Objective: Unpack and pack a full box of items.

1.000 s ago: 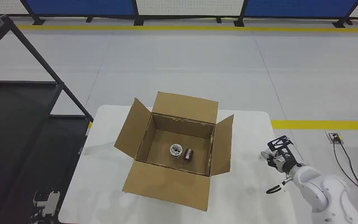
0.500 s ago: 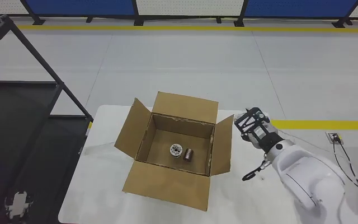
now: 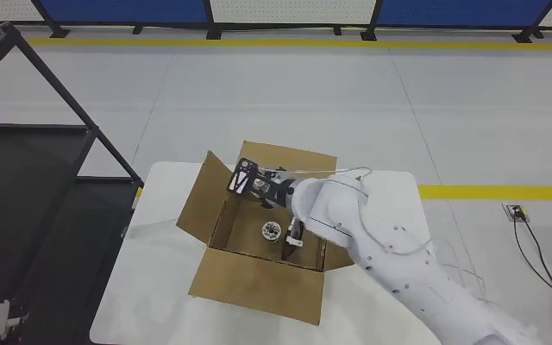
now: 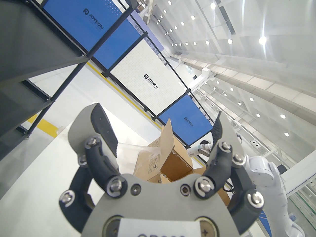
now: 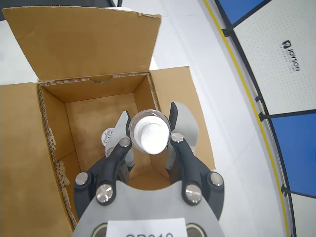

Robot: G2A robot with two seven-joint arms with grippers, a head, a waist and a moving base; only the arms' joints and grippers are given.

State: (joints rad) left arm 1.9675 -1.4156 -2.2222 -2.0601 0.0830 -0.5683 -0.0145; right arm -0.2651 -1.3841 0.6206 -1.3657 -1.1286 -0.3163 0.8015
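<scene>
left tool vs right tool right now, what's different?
The left tool is open and empty; the right tool is shut on a white bottle. The left tool points upward; the right tool points nearly level, only slightly downward, above the open cardboard box. Both have the same grey-and-black build.

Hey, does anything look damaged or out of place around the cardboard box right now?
Only minor wear: the cardboard box's corrugated rim is frayed and torn along one side wall, and the edge of one flap is ragged. The right claw holds a white bottle over the box; nothing looks spilled.
</scene>
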